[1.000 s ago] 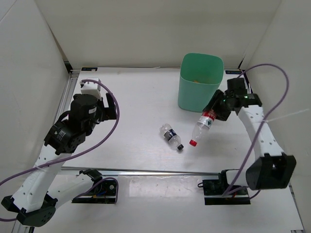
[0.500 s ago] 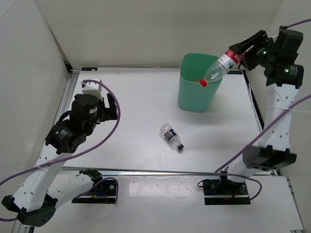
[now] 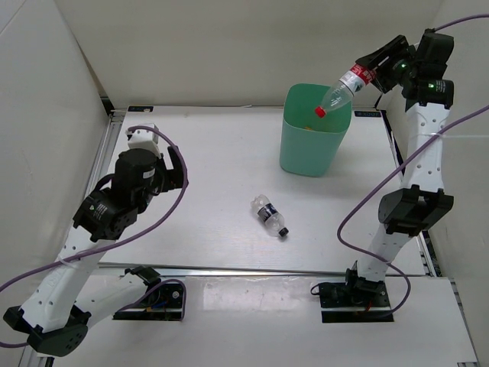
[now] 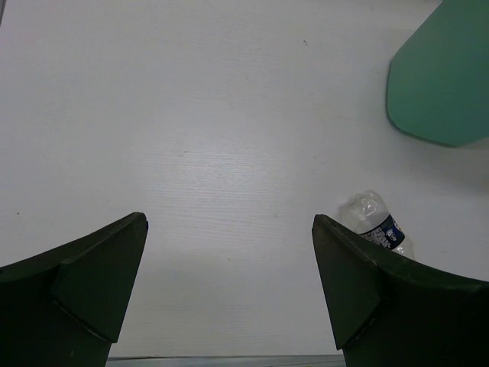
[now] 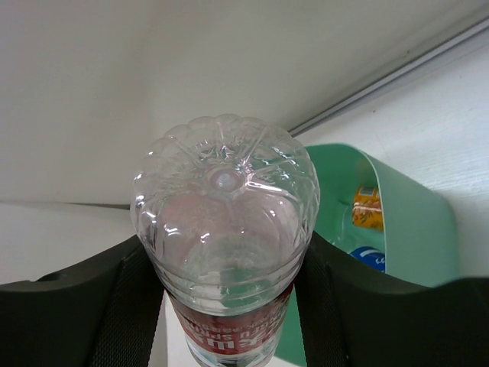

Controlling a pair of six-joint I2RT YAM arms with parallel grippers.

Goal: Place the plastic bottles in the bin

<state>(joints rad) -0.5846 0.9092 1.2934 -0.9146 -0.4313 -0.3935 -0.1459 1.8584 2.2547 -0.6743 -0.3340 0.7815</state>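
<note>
Our right gripper (image 3: 362,71) clamps the red-labelled bottle (image 3: 338,89), tilted cap-down over the green bin (image 3: 312,149); we should centre it above the opening before letting go. Our left gripper (image 4: 229,260) hangs spread wide, and one dark-labelled bottle (image 3: 270,215) lies on the counter (image 3: 214,153).

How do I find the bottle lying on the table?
Find the tall mint-green bin at the back. In front of it, a small clear bottle lies on its side. Its cap is black; the gripped bottle above the bin has a red one.
</note>
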